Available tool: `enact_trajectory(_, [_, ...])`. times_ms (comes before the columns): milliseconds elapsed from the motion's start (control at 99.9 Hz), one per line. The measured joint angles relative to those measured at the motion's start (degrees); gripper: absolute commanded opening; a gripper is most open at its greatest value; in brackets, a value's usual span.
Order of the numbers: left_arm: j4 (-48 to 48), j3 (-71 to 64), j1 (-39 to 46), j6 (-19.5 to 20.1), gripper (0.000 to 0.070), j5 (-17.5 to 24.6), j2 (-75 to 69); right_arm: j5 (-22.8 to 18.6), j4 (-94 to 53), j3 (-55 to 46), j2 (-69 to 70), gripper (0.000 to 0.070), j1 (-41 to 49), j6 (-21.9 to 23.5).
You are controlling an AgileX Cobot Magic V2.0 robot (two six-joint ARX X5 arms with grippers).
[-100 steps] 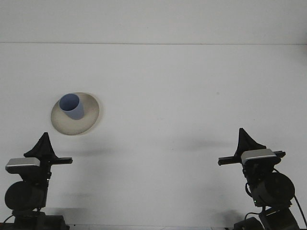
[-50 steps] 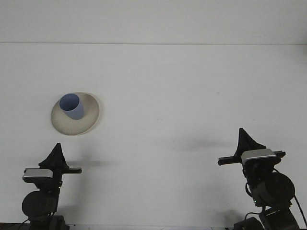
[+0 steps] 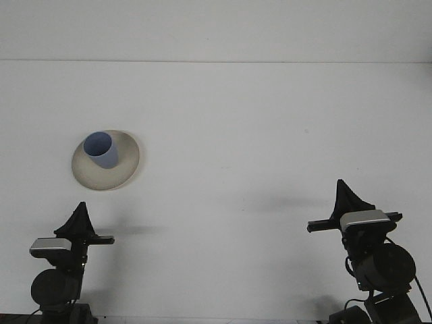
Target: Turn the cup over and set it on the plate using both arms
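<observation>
A blue cup [image 3: 101, 149] stands upright, mouth up, on a cream plate [image 3: 125, 169] at the left of the white table. My left gripper [image 3: 80, 214] sits low near the front edge, well below the plate and apart from it. At the front right, far from the cup, my right gripper [image 3: 343, 196] is held higher. Each gripper shows as a dark pointed shape.
The white table [image 3: 256, 135] stretches back to a pale wall. The bases of both arms occupy the front corners.
My left arm moved down during the first half second, then stayed nearly still. The right arm, cup and plate have not moved.
</observation>
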Motion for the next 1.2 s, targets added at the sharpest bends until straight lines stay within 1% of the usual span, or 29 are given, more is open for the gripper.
enact_trajectory(380, [0.0,0.0,0.0,-0.17,0.0013,-0.02,0.0,0.17,0.33,0.0,0.0,0.0,-0.02,-0.13])
enact_trajectory(490, [0.0,0.0,0.0,-0.17,0.0013,-0.02,0.0,0.0,1.64,-0.76,-0.28,0.0,-2.21,-2.67])
enact_trajectory(520, [0.0,0.0,0.0,-0.17,0.0013,-0.02,0.02,-0.5,2.49,-1.7,-1.01,0.0,-3.63,-3.63])
enact_trajectory(560, [0.0,0.0,0.0,-0.17,0.0013,-0.02,0.0,-2.16,3.26,-3.52,-2.27,0.0,-5.92,-5.05])
enact_trajectory(670, [0.0,0.0,0.0,-0.17,0.0013,0.0,0.0,-9.27,4.02,-10.32,-8.17,0.0,-12.26,-8.46])
enact_trajectory(700, [0.0,0.0,0.0,-0.17,0.0013,-0.02,0.0,-10.54,4.13,-12.24,-10.1,0.0,-13.75,-9.29])
enact_trajectory(821, [0.0,0.0,0.0,-0.17,0.0013,0.0,0.0,-10.95,4.52,-19.58,-17.7,0.0,-17.53,-12.13])
enact_trajectory(941, [0.0,0.0,0.0,-0.17,0.0013,-0.02,0.0,-10.97,4.42,-25.94,-22.97,0.0,-18.97,-14.1])
enact_trajectory(1081, [0.0,0.0,0.0,-0.2,0.0013,-0.02,0.02,-10.95,7.08,-31.15,-25.2,0.0,-19.02,-14.69])
enact_trajectory(1201, [-0.04,0.0,0.0,-0.2,0.0013,0.0,0.02,-10.91,6.51,-31.67,-25.09,0.0,-19.02,-14.73])
